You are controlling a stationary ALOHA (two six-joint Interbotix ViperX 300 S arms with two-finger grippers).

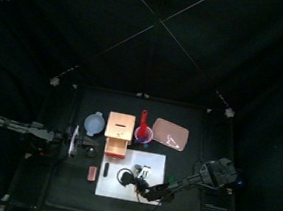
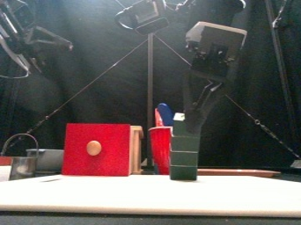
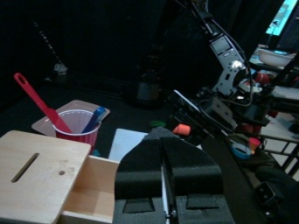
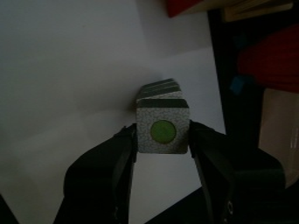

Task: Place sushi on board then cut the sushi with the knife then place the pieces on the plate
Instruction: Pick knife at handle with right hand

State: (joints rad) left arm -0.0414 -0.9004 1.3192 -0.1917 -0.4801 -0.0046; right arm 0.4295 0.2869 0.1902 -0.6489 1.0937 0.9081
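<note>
Dark green, with a pale green heart at its end, the sushi roll (image 4: 163, 114) is clamped between the jaws of the right gripper (image 4: 163, 133). It is held upright at the white cutting board (image 4: 70, 79). In the front view its lower end seems to meet the board, though contact cannot be confirmed.

The placing would best be finished by lowering until the roll is borne by the board, well inside the edges. The jaws should be parted only then, so that nothing is dropped or tipped. Since the blocks are stacked on end, the roll would probably be better laid on its side, with the seams offered to a downward cut.

The red cup (image 2: 160, 151), with the blue knife (image 2: 166, 114) and the red knife (image 3: 35, 92), is seen just behind the roll. The wooden box (image 2: 97, 149) is beside the cup, so a withdrawal straight upward is advised. The pink tray (image 1: 170, 132) lies beyond the board, unobstructed. The left gripper (image 3: 163, 179), jaws together, is parked by the box.
</note>
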